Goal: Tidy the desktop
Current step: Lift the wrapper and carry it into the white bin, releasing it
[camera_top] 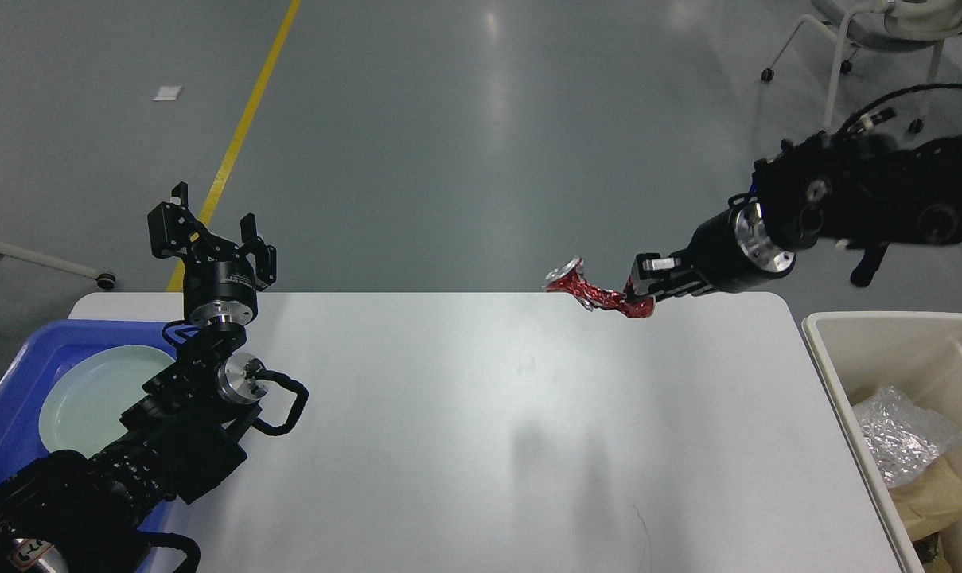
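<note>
Here, right gripper point(642, 288) clamped on crushed red can point(596, 290), held in air; can sticks out leftward from fingers, silver top point(562, 270) at far end. White tabletop point(481, 430) spreads below and toward camera from gripper; can's shadow point(528, 461) on it. Beige bin point(854, 334) lower right of gripper, crumpled foil point(898, 434) and brown paper point(930, 497) inside. Left gripper point(208, 231) well apart to left, fingers spread, holding nothing, above tabletop's far left corner; blue tray point(19, 374) with pale plate point(91, 398) below it.

Tray point(19, 350) with plate point(91, 398) at my desktop's point(481, 430) 9 o'clock edge; bin point(831, 334) at 3 o'clock.
</note>
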Tool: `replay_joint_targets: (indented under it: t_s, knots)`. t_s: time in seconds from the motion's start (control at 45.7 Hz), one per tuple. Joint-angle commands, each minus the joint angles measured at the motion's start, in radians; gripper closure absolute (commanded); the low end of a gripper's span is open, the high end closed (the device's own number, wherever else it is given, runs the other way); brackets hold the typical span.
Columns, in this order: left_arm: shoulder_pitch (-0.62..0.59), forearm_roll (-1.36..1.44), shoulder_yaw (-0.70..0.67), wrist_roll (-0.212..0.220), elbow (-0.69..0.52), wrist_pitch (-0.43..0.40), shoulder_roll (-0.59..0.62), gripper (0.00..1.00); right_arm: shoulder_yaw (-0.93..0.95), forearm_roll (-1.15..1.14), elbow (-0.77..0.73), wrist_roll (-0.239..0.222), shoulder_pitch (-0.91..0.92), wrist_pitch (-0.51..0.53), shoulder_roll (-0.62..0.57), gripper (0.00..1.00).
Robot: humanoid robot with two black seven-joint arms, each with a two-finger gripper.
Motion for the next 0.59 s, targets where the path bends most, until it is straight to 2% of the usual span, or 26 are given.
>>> replay_joint_targets:
  t_s: [0.0,0.044,0.175,0.328,0.416,0.569]
  knots:
    - [0.0,0.0,0.0,0.0,0.0,0.0,0.0,0.0,0.175,0.031,0.033,0.01,0.153,0.332,-0.131,1.0]
    - [0.0,0.0,0.0,0.0,0.0,0.0,0.0,0.0,0.236,0.074,0.031,0.01,0.19,0.398,-0.166,1.0]
    - [0.0,0.0,0.0,0.0,0.0,0.0,0.0,0.0,0.355,0.201,0.028,0.009,0.304,0.398,-0.243,1.0]
    - [0.0,0.0,0.0,0.0,0.0,0.0,0.0,0.0,0.373,0.234,0.029,0.003,0.407,0.398,-0.264,1.0]
    - [0.0,0.0,0.0,0.0,0.0,0.0,0.002,0.0,0.329,0.188,0.017,-0.006,0.378,0.398,-0.261,1.0]
    - [0.0,0.0,0.0,0.0,0.0,0.0,0.0,0.0,0.215,-0.077,-0.047,-0.007,0.197,0.398,-0.254,1.0]
